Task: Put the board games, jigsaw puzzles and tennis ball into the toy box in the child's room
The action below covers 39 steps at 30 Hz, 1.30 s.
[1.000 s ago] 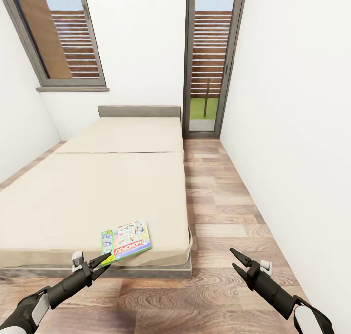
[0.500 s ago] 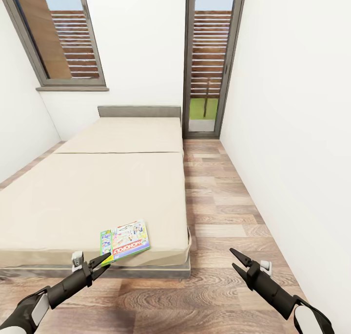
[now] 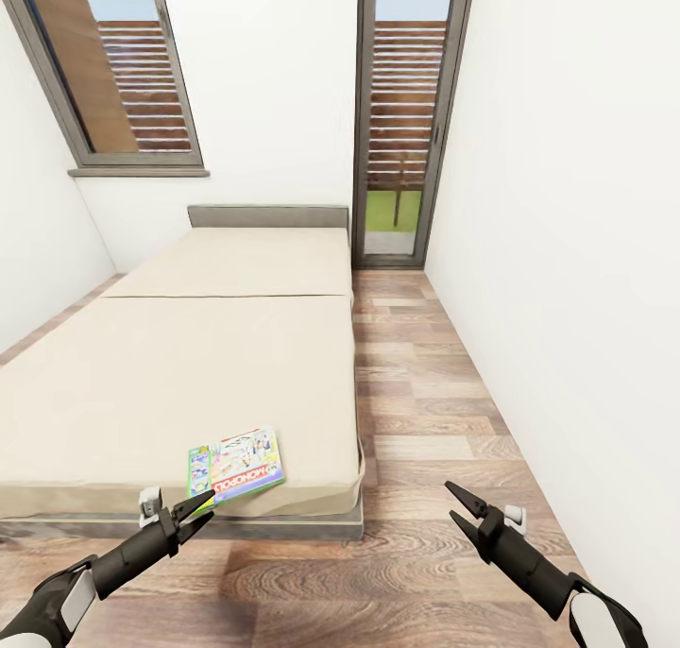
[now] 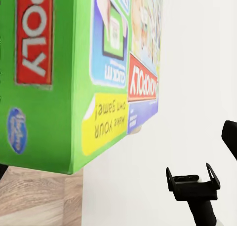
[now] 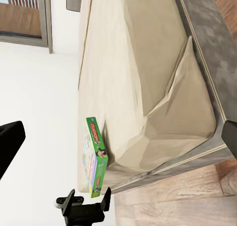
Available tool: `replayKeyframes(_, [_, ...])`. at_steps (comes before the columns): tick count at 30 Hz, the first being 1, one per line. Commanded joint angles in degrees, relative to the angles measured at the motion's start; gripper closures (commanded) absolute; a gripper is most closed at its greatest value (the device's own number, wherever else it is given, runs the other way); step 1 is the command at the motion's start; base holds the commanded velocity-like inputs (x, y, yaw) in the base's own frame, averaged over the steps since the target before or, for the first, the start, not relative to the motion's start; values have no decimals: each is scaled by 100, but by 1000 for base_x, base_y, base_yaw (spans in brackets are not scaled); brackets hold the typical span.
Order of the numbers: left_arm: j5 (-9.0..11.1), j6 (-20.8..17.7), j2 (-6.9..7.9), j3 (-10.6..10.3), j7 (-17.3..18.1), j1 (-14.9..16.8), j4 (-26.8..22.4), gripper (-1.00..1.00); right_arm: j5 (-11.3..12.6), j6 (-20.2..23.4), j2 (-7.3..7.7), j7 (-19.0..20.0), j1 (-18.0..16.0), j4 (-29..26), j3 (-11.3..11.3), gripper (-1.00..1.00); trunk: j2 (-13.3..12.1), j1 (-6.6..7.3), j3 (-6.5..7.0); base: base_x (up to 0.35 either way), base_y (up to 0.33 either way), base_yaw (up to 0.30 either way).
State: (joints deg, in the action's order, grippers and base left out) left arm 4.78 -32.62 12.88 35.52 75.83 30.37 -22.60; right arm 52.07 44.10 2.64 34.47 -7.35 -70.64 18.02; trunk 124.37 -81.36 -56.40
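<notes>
- Board game (image 3: 235, 465) lay flat on the bed (image 3: 170, 383), at its near edge close to the foot corner, by the wood floor (image 3: 425, 421).
- Floor ran open between bed and right wall (image 3: 567, 251) toward the glass door (image 3: 401, 128).
- Box read "MONOPOLY", with "MAKE YOUR OWN GAME!" in the left wrist view (image 4: 106, 120).
- Left fingers (image 3: 195, 514) were parted just short of the box, holding nothing.
- Right fingers (image 3: 463, 508) were spread wide over floor, empty.

A green Monopoly board game (image 3: 236, 465) lies flat near the bed's (image 3: 142, 383) foot edge.
</notes>
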Motion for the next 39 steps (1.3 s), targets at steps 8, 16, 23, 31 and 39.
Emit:
replayKeyframes(8, [-4, -60, 0, 16, 19, 4, 1, -100, 13, 38, -1, 7, -4, 5, 9, -100, 2, 1, -5, 0, -3, 0])
replayKeyframes(16, [-4, -60, -2, 16, 19, 4, 1, -100, 13, 38, -1, 7, -4, 13, 9, -100, 2, 1, -5, 40, 0, 0])
replayKeyframes(23, [-4, -57, -2, 16, 19, 4, 1, -100, 13, 38, -1, 7, -4, 11, 15, -100, 2, 1, -5, 120, 0, 0])
replayKeyframes(31, [-4, -53, -2, 16, 19, 4, 1, -100, 13, 38, -1, 7, -4, 10, 19, -100, 2, 1, -5, 26, 0, 0])
replayKeyframes(39, [-4, -52, -3, 16, 19, 4, 1, -100, 13, 38, -1, 7, -4, 14, 24, -100, 2, 1, -5, 4, 0, 0])
